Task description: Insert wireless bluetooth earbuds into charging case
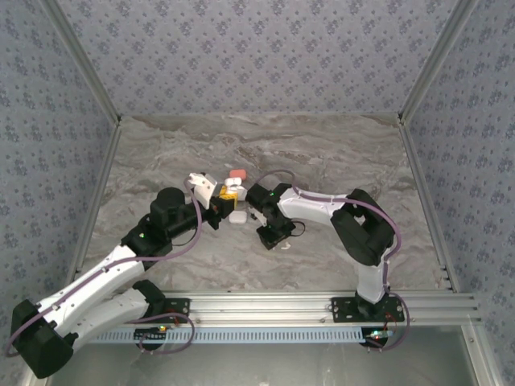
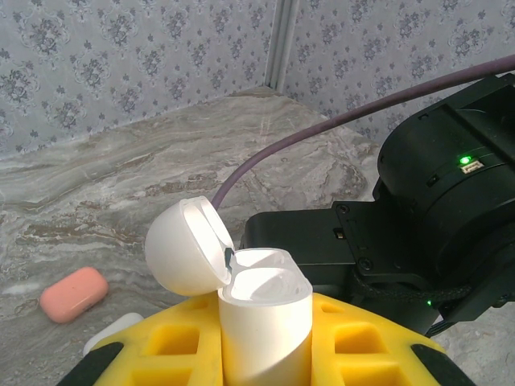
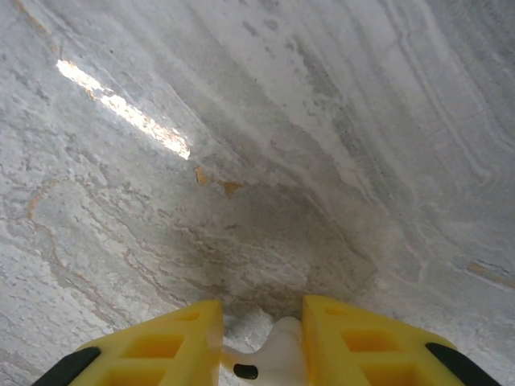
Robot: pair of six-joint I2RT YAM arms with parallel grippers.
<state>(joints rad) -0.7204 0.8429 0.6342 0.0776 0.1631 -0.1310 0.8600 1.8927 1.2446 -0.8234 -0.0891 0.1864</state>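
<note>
My left claw (image 2: 269, 354) is closed tight on a white charging case (image 2: 261, 310), its yellow fingers (image 2: 181, 350) pressing the two sides and holding it upright above the table (image 2: 121, 185). The case's rounded lid (image 2: 187, 248) is flipped open and leans back to my left on its hinge. My right claw (image 3: 261, 315) is drawn narrow, pointing down close over the marbled surface, and it stands around, not yet gripping, a small white earbud (image 3: 269, 358) with a dark spot on it; the bud lies between both yellow fingers low in the gap. So the earbud still lies on the table between my right claw's fingers, apart from the open case in my left. Beyond the held case the black body of my right arm (image 2: 451, 193) stands just beside it with a green light lit. On the table to my left lie a coral case (image 2: 74, 293), shut, and near it the edge of another white case (image 2: 121, 330).
</note>
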